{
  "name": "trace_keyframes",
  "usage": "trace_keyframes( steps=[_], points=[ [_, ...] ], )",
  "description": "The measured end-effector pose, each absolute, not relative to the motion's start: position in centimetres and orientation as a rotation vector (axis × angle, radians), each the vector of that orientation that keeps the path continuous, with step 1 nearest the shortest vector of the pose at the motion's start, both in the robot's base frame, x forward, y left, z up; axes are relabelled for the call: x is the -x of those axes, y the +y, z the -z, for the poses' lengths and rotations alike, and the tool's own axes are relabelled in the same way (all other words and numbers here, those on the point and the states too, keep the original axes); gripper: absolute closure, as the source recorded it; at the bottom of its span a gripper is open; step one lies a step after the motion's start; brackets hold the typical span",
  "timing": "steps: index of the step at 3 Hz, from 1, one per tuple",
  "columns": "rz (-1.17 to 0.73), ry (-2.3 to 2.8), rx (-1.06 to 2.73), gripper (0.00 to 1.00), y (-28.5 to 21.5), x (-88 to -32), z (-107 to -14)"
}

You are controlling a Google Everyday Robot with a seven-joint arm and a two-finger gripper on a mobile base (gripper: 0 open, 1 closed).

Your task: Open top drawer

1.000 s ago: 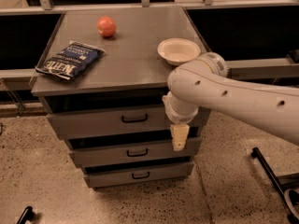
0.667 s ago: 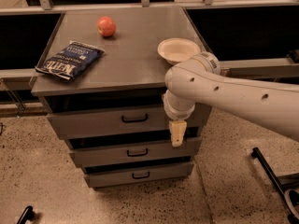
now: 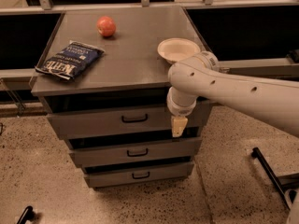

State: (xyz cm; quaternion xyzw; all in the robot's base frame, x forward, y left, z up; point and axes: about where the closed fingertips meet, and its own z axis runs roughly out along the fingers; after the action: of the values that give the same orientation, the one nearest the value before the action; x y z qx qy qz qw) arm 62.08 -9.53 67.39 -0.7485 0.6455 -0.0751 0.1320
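Gripper (image 3: 178,132), fingers (image 3: 179,124) parted, before top drawer (image 3: 88,123) right of handle (image 3: 134,119); bowl (image 3: 178,49), apple (image 3: 106,26), chip bag (image 3: 70,59) above.

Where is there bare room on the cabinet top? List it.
Free: the middle of the cabinet top, between chip bag, apple and bowl. Crowded: front right, where the gripper hangs before the right end of the top drawer.

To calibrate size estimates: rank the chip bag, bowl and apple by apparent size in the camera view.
Largest to smallest:
1. chip bag
2. bowl
3. apple
The end effector hangs in front of the top drawer, right of its handle.
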Motion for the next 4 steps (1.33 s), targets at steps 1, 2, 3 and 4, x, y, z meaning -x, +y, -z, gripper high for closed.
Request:
trace_keyframes(
  steps=[1,2,3,4],
  points=[
    [0.189,1.86,2.218,0.3,-9.9,-60.6,-67.3],
    [0.139,1.831,2.27,0.3,-10.0,-58.7,-67.2],
    [0.095,1.803,2.318,0.29,-10.3,-56.5,-67.3],
    [0.066,1.781,2.356,0.29,-10.5,-54.5,-67.5]
  ],
)
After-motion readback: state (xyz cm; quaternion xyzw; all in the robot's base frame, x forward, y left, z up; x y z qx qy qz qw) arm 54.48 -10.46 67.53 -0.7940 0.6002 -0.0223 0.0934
